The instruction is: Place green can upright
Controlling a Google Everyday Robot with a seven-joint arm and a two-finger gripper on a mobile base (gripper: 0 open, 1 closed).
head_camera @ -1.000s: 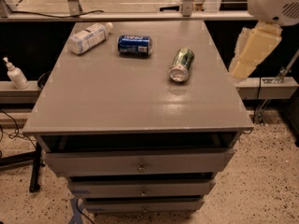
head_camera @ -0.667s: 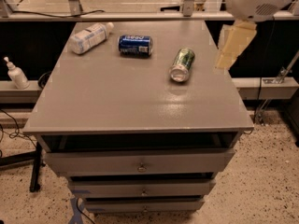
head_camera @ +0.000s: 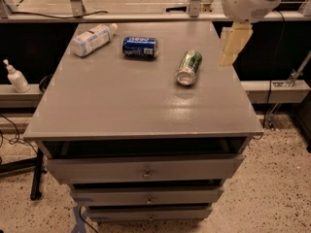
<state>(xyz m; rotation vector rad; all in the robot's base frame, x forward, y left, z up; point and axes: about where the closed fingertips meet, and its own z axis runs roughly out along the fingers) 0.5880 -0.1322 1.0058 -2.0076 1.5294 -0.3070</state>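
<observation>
Starting at the cream-coloured two-finger gripper (head_camera: 234,45): it hangs pointing down from the white rounded arm housing (head_camera: 248,1) at top right of my cam view, over the right edge of the grey surface (head_camera: 121,101), toward the back. Can't tell from here how wide it's set. It's apart from every obj on the surface and sits higher than them. Nearest thing to it is the light-green metallic drink can with dark markings (head_camera: 189,67), just left of the gripper and a bit closer to me. That can lies on its side on the right half of the surface, silver end facing the cam, other end pointing back and slightly right, not upright. Further left, toward the back, a dark-blue drink can (head_camera: 140,47) also lies on its side, lengthwise across the view, well apart from the green one. Left of that, near the back-left corner, a white-labelled clear plastic bottle (head_camera: 92,39) lies on its side w/ its cap toward the back right. Surface tops a grey drawer cabinet (head_camera: 146,171): three drawer fronts w/ small knobs visible below. Off the surface, far left on a low ledge, a white pump bottle (head_camera: 14,76) stands upright.
</observation>
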